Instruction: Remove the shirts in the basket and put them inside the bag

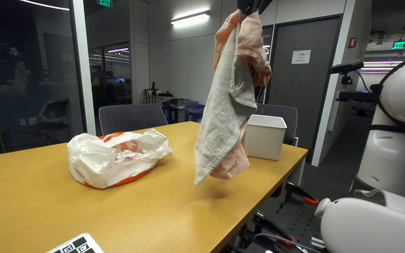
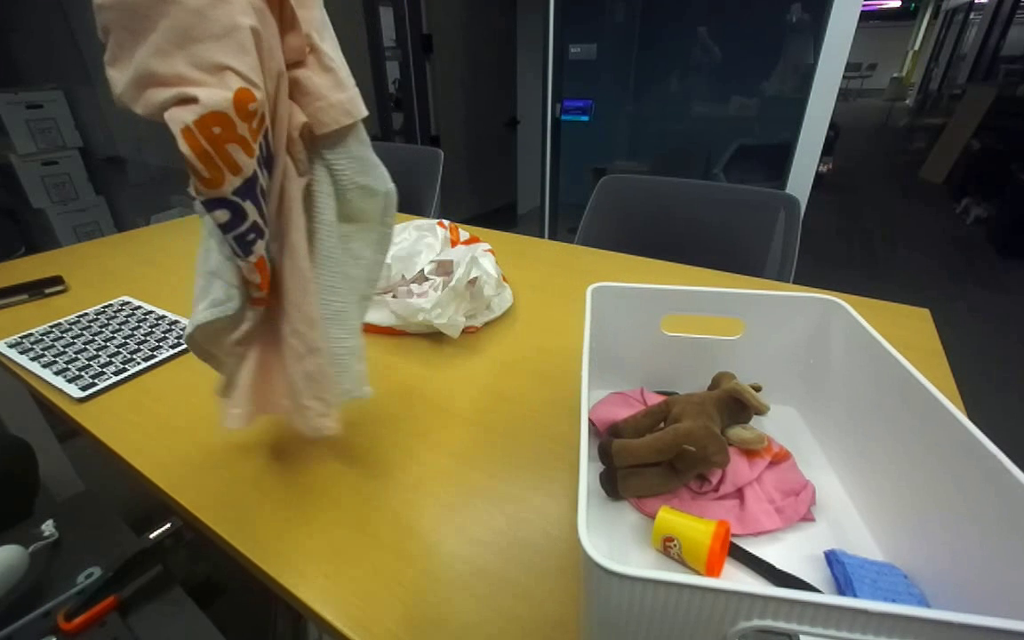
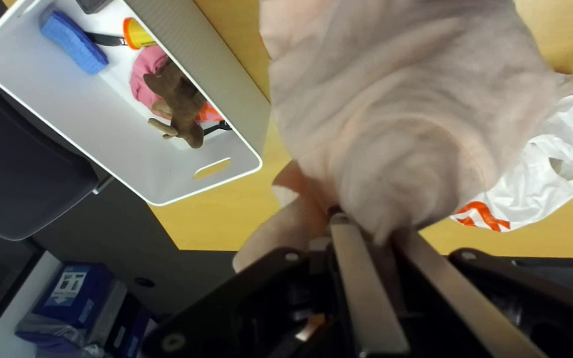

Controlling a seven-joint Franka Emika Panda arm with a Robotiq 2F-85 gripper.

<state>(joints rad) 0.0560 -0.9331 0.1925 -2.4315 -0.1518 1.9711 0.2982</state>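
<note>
My gripper (image 1: 251, 8) is shut on a peach shirt (image 1: 253, 38) and holds it above the table. In the wrist view the fingers (image 3: 366, 223) pinch its bunched fabric. Orange and purple letters show on the shirt (image 2: 294, 284). A light grey textured cloth (image 1: 220, 130) hangs together with it. The white plastic bag (image 1: 97, 158) with orange print lies crumpled on the table, its opening up; pinkish material shows inside. It also shows in the wrist view (image 3: 540, 164). The white basket (image 2: 779, 347) holds a pink shirt (image 2: 765, 493), partly under a brown plush toy (image 2: 681, 444).
The basket also holds a yellow can (image 2: 690, 538) with an orange lid, a blue cloth (image 2: 872, 576) and a black utensil. A checkered marker board (image 2: 103, 342) and a dark flat object (image 2: 14, 293) lie on the table. Chairs (image 1: 132, 117) stand along the table's edge.
</note>
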